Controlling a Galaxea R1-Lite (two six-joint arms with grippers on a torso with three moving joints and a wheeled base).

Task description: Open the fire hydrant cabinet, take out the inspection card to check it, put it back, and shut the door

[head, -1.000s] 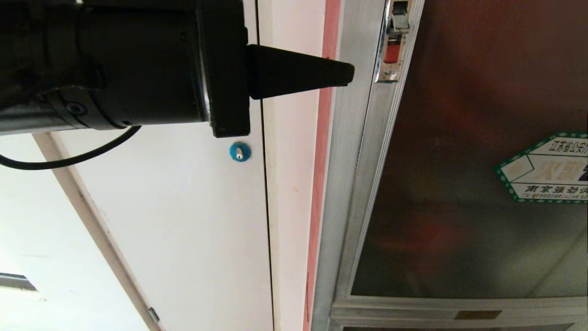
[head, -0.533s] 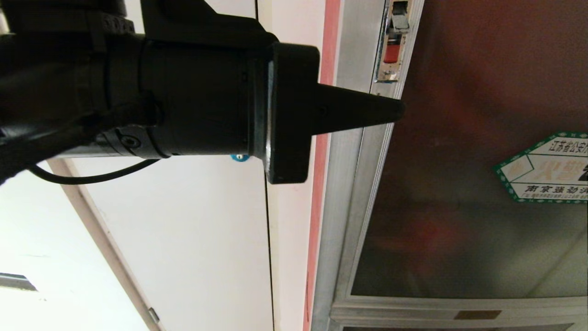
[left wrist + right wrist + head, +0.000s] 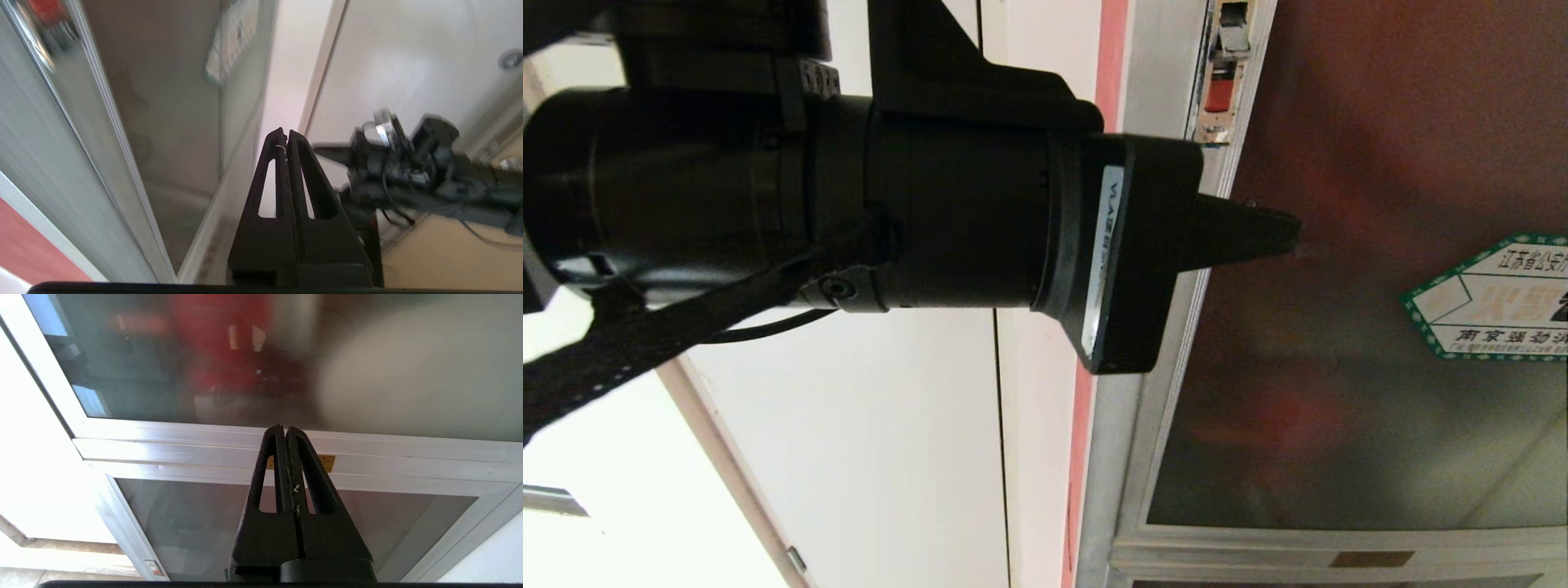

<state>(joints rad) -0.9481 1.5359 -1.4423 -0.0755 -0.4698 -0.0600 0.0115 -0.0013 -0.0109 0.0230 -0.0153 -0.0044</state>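
Reaching across with left gripper (image 3: 1286,233) clenched, tip over the glass of the door (image 3: 1380,122) near its left edge, just below the latch (image 3: 1221,86); right gripper (image 3: 284,430) clenched, pointing at the door's bottom edge.

A green-bordered hexagonal sticker (image 3: 1490,298) on the dark glass door (image 3: 1380,163) carries Chinese print, cut off at the picture's edge: a top line starting "江苏省公安", large faded orange characters reading "火警" in the middle, and a bottom line starting "南京强劲". A narrow white label (image 3: 1104,245) on the black body of the left pincer (image 3: 1278,233) bears small lettering too fine to read. A small yellow plate (image 3: 327,462) on the silver frame below the door is also illegible.
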